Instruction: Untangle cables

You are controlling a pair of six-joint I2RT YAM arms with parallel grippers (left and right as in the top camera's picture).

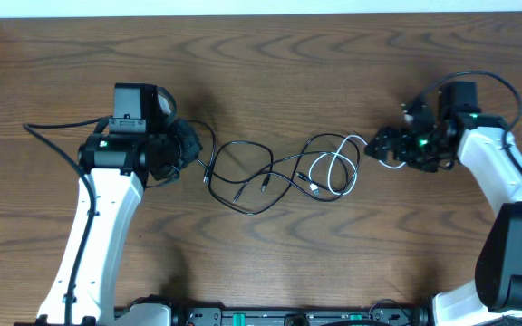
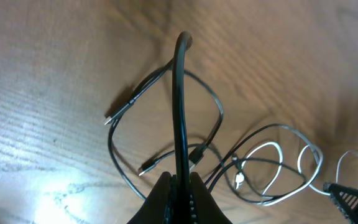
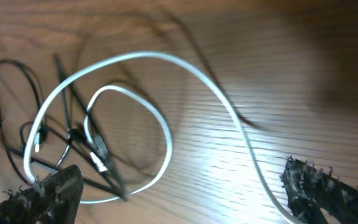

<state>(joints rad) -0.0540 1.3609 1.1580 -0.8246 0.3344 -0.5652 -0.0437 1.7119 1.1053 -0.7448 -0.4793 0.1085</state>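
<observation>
Thin black cables [image 1: 243, 177] and one white cable [image 1: 338, 167] lie tangled in loops on the wooden table's middle. My left gripper [image 1: 196, 149] is at the tangle's left end, shut on a black cable [image 2: 179, 93] that rises from the jaws [image 2: 180, 186] and bends back into the tangle. My right gripper [image 1: 376, 149] is at the tangle's right end, open wide. In the right wrist view the white cable [image 3: 145, 55] runs between its spread fingers [image 3: 185, 199], untouched, and crosses the black cables [image 3: 73, 134]. The white loops also show in the left wrist view [image 2: 278, 149].
The wooden table [image 1: 270, 63] stretches around the tangle. Thicker black arm wires [image 1: 506, 91] run by the left arm [image 1: 53, 136] and the right arm. A right finger tip shows in the left wrist view [image 2: 353, 199].
</observation>
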